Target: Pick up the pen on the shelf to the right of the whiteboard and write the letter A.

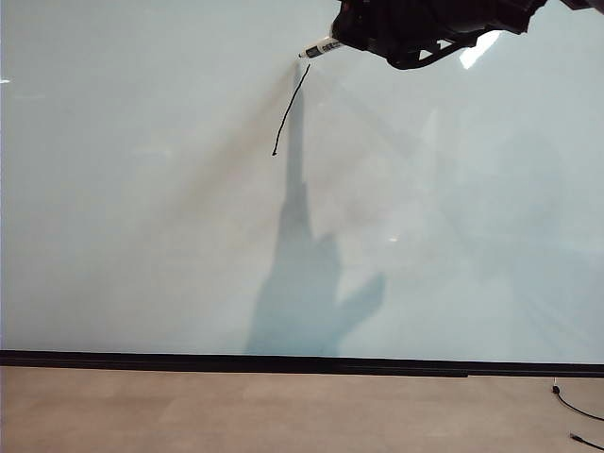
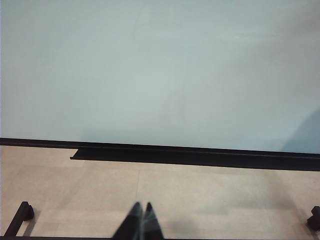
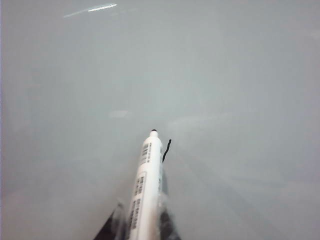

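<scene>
white pen (image 3: pixel 145 190) (dark print), pale whiteboard (image 1: pixel 142 208)

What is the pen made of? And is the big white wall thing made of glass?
The pen, held in the right gripper, looks like smooth plastic: a light barrel with dark print and a dark tip. The whiteboard is glossy, with light glints and a shadow on it; whether it is glass or coated board, I cannot tell.

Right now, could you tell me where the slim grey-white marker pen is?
In the exterior view, the slim grey-white marker pen is top centre, shut in the right gripper, tip beside the upper end of the black stroke on the whiteboard.
</scene>
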`<action>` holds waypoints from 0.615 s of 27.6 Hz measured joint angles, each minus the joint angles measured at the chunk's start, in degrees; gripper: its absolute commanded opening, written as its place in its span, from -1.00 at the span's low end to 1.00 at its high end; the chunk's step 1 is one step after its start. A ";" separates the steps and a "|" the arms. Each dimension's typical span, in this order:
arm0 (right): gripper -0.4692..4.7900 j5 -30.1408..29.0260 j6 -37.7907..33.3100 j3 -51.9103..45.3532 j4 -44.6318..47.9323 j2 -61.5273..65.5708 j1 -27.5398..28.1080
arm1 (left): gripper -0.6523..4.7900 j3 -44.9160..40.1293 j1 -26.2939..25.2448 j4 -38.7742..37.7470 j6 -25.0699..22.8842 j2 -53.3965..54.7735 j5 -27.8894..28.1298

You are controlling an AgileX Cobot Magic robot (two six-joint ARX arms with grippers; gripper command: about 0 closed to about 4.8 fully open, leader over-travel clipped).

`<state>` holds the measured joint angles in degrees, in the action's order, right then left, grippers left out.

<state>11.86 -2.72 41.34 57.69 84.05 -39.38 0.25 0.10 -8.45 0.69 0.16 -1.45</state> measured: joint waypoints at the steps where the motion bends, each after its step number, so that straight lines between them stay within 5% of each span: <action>1: -0.84 -0.02 0.00 0.00 -0.15 0.00 0.26 | -0.78 0.00 0.00 0.00 0.02 0.00 0.00; 17: -0.84 4.92 -0.66 0.02 -4.11 -0.02 -0.17 | -0.78 0.00 0.00 0.00 0.00 0.00 0.02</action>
<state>16.78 -3.38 41.36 53.58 84.03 -39.55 0.25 0.10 -8.45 0.69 0.16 -1.43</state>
